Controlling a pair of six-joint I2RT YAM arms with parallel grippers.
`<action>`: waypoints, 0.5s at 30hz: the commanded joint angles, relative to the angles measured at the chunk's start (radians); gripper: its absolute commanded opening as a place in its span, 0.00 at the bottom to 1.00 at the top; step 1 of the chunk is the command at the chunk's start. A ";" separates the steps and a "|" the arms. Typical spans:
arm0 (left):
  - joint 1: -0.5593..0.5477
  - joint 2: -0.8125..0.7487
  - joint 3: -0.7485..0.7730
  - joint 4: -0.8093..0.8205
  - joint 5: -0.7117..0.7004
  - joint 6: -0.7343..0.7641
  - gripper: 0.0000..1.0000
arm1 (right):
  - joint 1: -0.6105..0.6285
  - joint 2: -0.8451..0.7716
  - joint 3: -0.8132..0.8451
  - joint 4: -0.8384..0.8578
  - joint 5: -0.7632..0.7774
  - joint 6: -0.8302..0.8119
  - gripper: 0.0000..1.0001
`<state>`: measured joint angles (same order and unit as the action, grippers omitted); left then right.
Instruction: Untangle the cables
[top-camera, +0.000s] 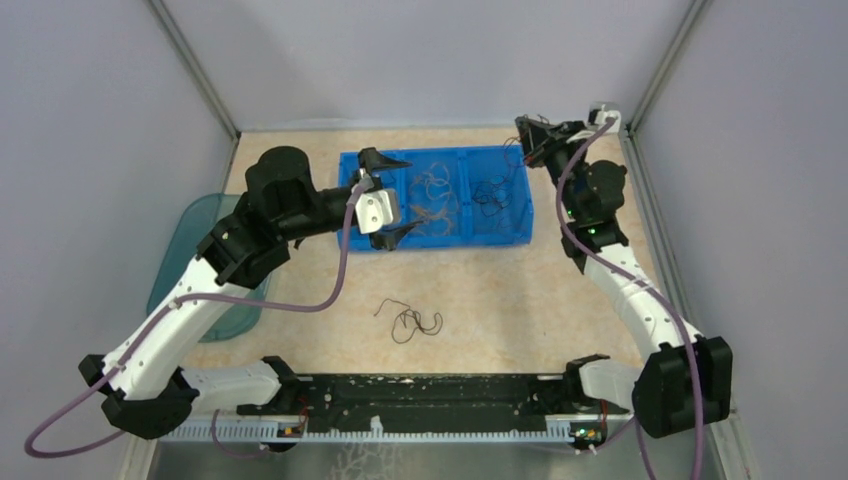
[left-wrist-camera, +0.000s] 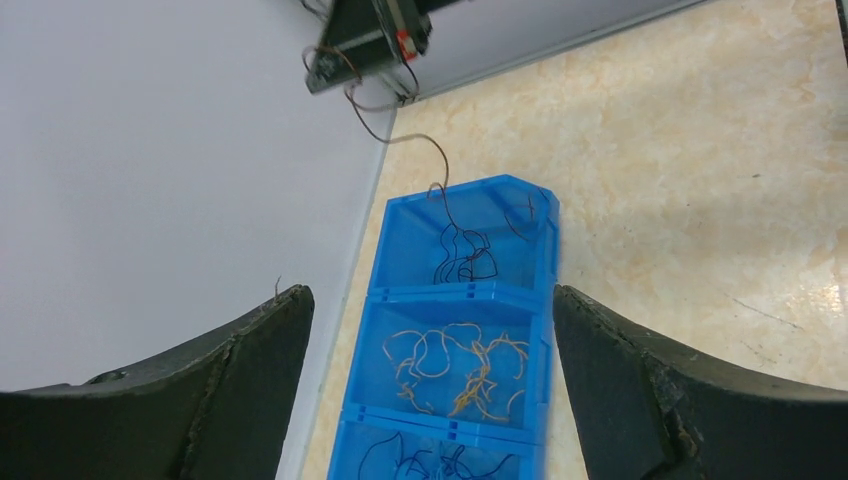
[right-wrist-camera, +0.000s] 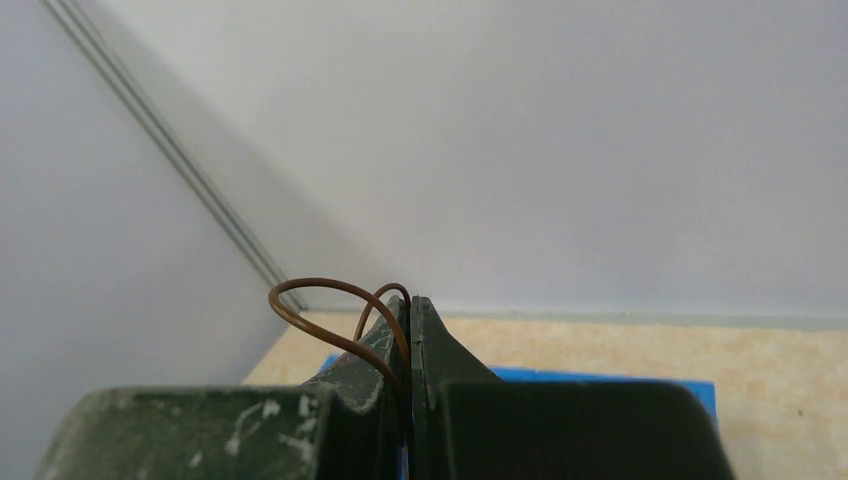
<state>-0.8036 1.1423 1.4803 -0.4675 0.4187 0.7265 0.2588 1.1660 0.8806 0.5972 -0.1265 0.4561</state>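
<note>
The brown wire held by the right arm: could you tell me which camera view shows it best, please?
The right wrist view: the brown wire loops up close from the shut fingers. The left wrist view shows it hanging toward the dark bundle in the blue bin; the top view shows only a faint thread.

No text, label or number appears legible anywhere.

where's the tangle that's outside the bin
Top view: the dark tangle lies on the table near its middle, on the near side of the blue bin.
</note>
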 joint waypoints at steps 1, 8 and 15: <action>-0.007 -0.016 0.023 -0.041 -0.013 0.010 0.94 | -0.048 0.016 0.150 0.025 -0.008 0.085 0.00; -0.006 -0.024 0.010 -0.151 0.009 0.003 0.95 | -0.056 0.102 0.267 0.019 0.021 0.022 0.00; -0.006 -0.045 -0.067 -0.289 0.061 0.011 1.00 | -0.057 0.201 0.322 0.032 0.066 -0.081 0.00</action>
<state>-0.8036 1.1271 1.4616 -0.6544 0.4366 0.7303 0.2066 1.3258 1.1408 0.5961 -0.0948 0.4480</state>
